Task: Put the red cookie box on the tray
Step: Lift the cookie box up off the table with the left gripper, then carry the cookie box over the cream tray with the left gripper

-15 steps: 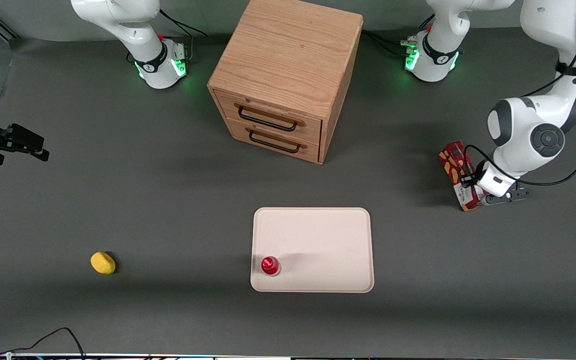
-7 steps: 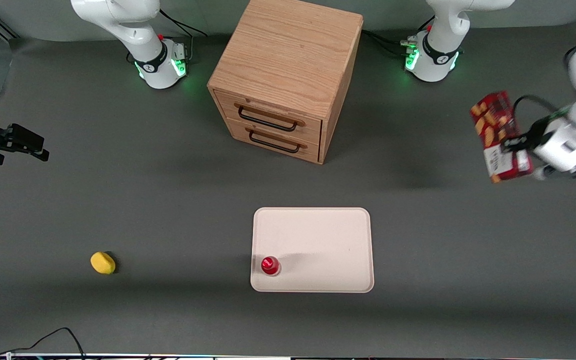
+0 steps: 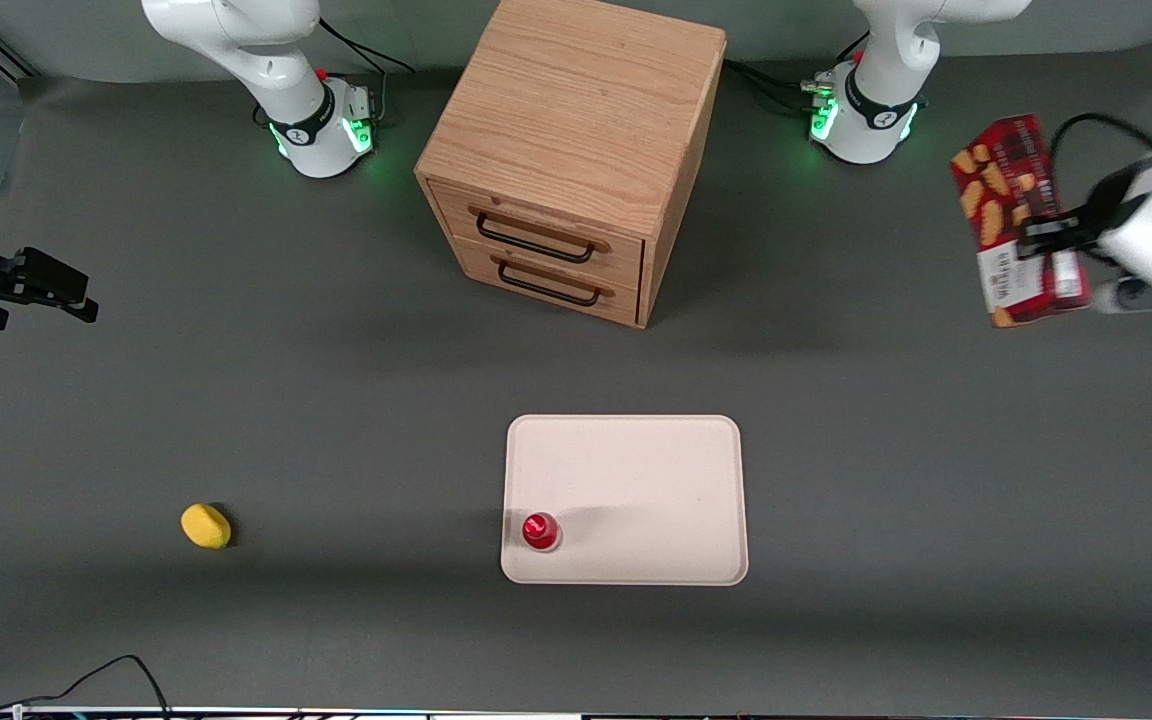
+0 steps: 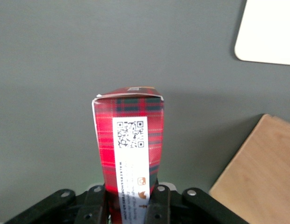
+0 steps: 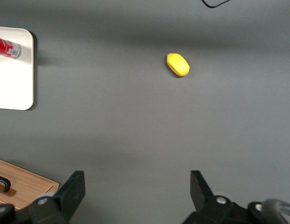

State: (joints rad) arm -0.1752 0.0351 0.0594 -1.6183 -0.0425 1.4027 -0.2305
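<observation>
Glossy printed card red cookie box [image 3: 1014, 218] in the black plastic gripper [image 4: 127, 205]; matt smooth tray [image 3: 636, 470]; grained wood cabinet [image 3: 576, 120]

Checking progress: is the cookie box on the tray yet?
No. The gripper holds the cookie box in the air, away from the tray.

Red tartan cookie box [image 3: 1014, 220] with tan cookies and white label, cream tray [image 3: 636, 470], dark grey table [image 3: 336, 420], black claw [image 4: 127, 205] fingers.
</observation>
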